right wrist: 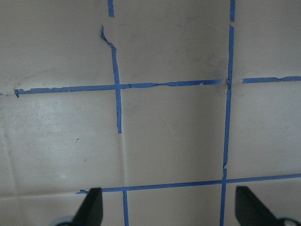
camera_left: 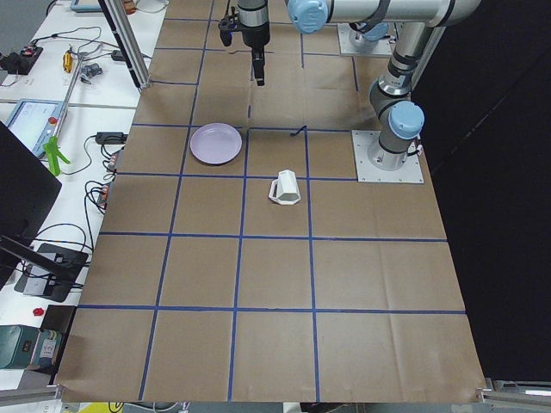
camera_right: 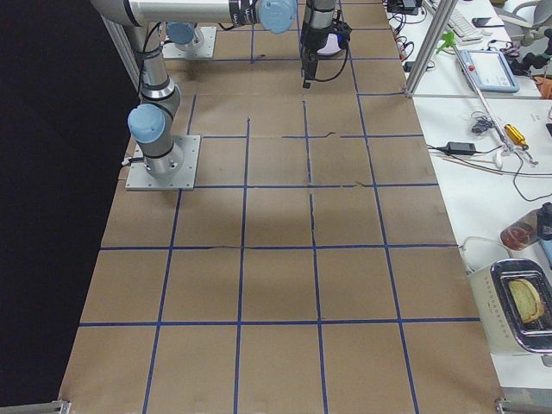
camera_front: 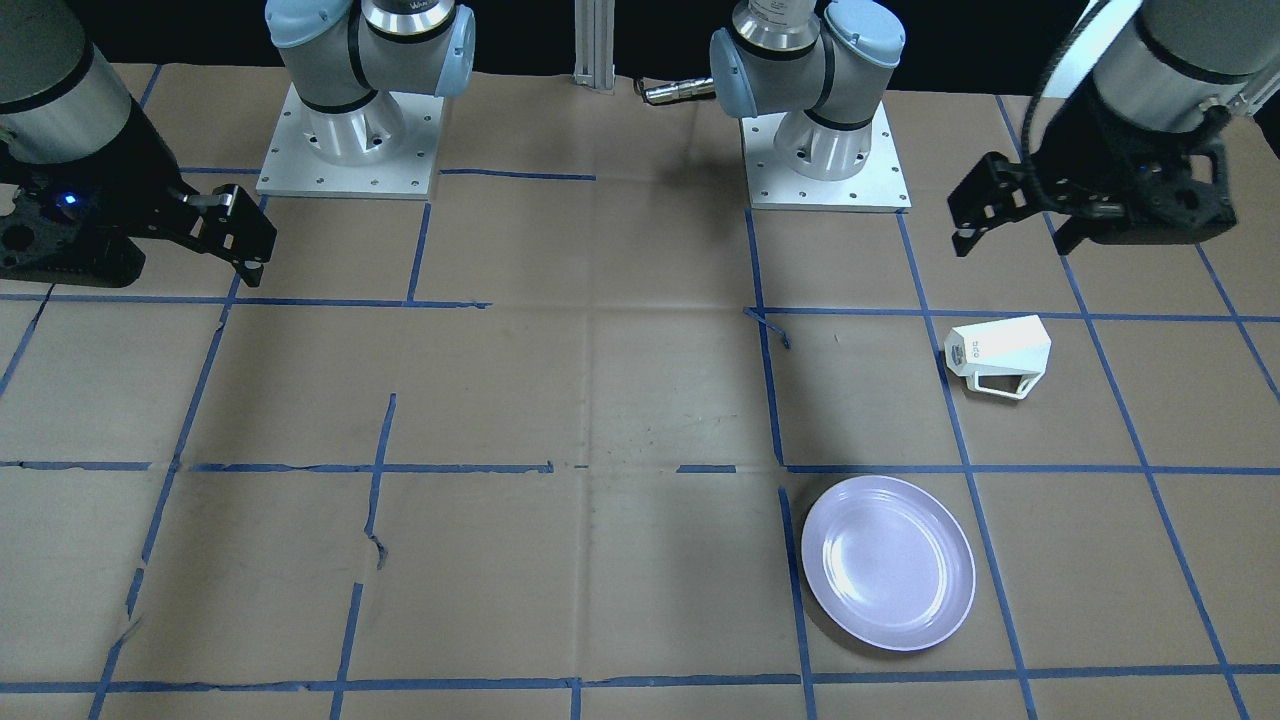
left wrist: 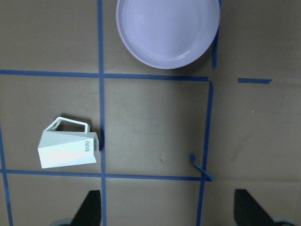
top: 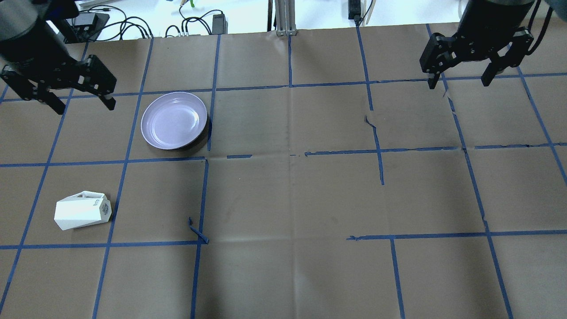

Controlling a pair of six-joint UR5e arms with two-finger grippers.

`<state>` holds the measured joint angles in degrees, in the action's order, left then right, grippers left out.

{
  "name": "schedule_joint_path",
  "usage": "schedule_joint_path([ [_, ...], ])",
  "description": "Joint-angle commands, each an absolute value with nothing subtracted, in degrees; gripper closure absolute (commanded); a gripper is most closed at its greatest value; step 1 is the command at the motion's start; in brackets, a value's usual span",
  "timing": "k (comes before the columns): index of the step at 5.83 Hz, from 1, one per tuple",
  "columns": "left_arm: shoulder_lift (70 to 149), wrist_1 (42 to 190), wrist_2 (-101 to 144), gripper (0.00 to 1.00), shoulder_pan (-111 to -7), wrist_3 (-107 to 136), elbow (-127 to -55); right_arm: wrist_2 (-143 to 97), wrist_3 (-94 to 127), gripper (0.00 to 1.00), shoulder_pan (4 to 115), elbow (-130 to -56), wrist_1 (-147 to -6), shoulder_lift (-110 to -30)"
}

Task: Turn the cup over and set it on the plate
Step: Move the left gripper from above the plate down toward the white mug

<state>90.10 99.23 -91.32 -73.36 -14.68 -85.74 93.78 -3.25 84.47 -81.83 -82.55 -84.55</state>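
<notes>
Approach is pending; the left gripper (top: 84, 106), hanging wide and empty upper left, is needing to descend onto the sideways cup (top: 83, 210) lower left.

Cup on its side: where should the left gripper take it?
Probably the cup body, from above with the left gripper: it lies on its side, with the open handle on the far side, so one finger would go inside that loop.
</notes>
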Motion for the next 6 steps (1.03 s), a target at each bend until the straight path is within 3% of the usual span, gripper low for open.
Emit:
schedule_joint_path([
  [1,88.86,99.32,-92.19,0.01,-58.62,-33.12,-88.40,93.78,-3.25,0.00,84.46,-81.83,-82.53,-84.55],
  [3,90.51,98.01,-93.34,0.01,-45.67,-46.45,-88.77,93.78,-3.25,0.00,84.46,-81.83,-82.53,-84.55],
  [6,94.81,98.09,-87.15,0.01,-42.21,-55.85,-91.92,93.78,-3.25,0.00,84.46,-81.83,-82.53,-84.55],
])
